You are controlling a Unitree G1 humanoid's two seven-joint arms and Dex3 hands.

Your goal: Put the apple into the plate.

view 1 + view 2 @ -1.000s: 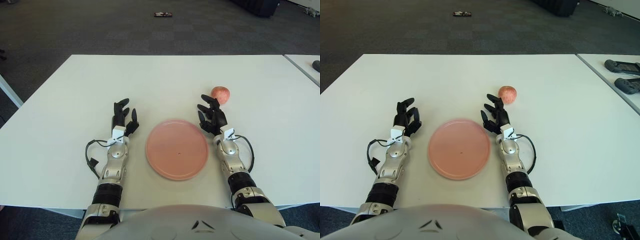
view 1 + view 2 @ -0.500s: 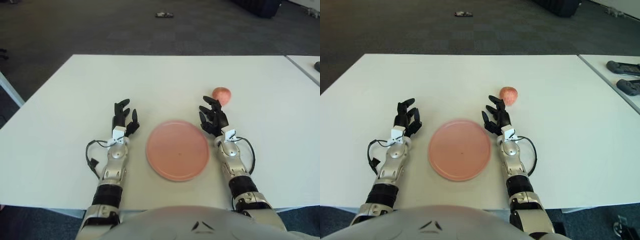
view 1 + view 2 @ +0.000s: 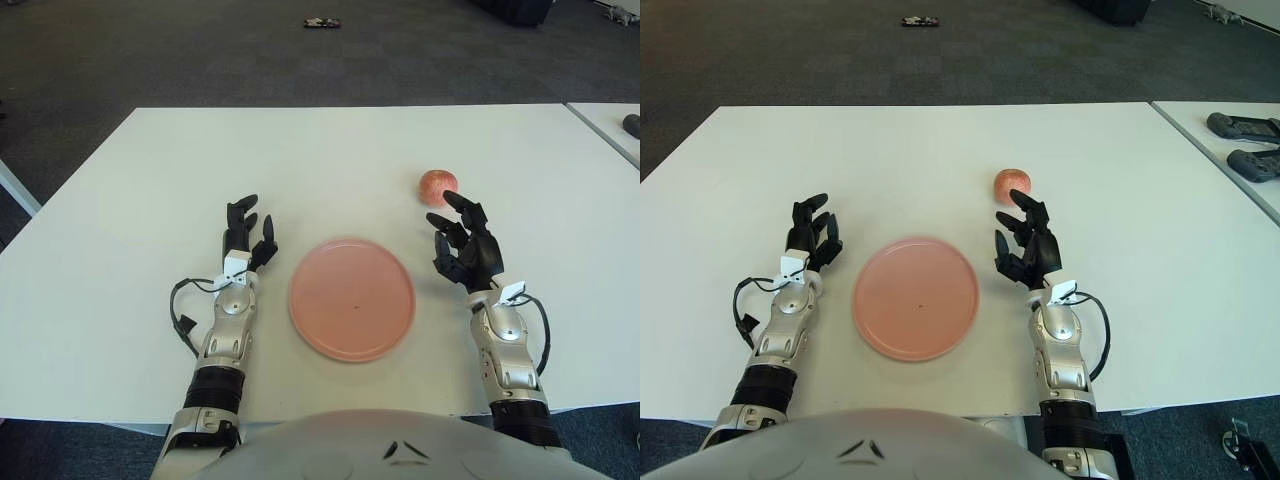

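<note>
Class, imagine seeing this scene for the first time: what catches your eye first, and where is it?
The round pink plate stands out at the near middle of the white table, between the robot's two black-fingered hands. Next comes the small red apple, beyond and right of the plate. The right hand is raised, open, just short of it; the left hand shows left of the plate.

White table (image 3: 330, 150) bearing plate (image 3: 352, 298), apple (image 3: 437, 184)

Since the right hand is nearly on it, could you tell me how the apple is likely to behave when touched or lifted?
The apple looks round and sits free on the flat table, so a nudge would probably roll it. It looks rigid, so it should hold shape in a grasp. The open right hand is just short of it, so a fingertip bump seems possible.
</note>
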